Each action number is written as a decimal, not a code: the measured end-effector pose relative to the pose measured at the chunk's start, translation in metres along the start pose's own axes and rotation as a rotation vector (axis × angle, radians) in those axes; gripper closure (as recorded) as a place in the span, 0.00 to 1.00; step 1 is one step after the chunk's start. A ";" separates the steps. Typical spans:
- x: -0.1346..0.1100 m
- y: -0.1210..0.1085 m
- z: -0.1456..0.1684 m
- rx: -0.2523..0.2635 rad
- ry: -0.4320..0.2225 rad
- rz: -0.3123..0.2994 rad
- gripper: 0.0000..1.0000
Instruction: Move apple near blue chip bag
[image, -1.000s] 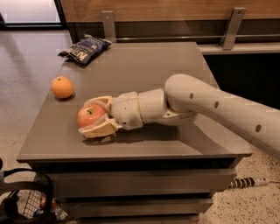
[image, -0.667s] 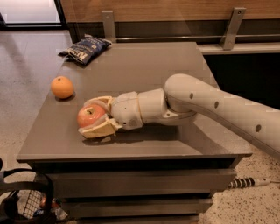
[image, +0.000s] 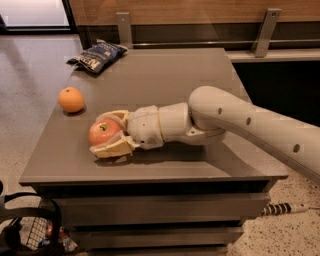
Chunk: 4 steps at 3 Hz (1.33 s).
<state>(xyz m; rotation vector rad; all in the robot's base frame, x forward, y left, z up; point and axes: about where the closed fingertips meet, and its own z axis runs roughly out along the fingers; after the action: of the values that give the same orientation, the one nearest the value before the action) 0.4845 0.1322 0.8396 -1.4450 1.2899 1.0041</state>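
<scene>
The apple (image: 103, 132), red-orange with a yellowish blush, sits on the grey table (image: 165, 75) near its front left. My gripper (image: 102, 134) reaches in from the right and its two pale fingers (image: 111, 149) lie on either side of the apple, closed against it, low at the tabletop. The blue chip bag (image: 97, 55), dark navy foil with white lettering, lies flat at the table's far left corner, well away from the apple.
A smaller orange fruit (image: 71, 99) rests at the left edge, just behind and left of the apple. A wooden wall with metal brackets (image: 266, 31) runs behind the table. A black wire basket (image: 25, 235) stands on the floor at lower left.
</scene>
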 end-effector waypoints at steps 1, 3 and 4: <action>-0.003 -0.002 -0.003 0.003 0.007 -0.003 1.00; -0.068 -0.050 -0.086 0.090 0.176 -0.057 1.00; -0.083 -0.090 -0.116 0.167 0.200 0.004 1.00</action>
<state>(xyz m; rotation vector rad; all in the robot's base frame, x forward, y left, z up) 0.5632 0.0420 0.9578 -1.4404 1.4841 0.7492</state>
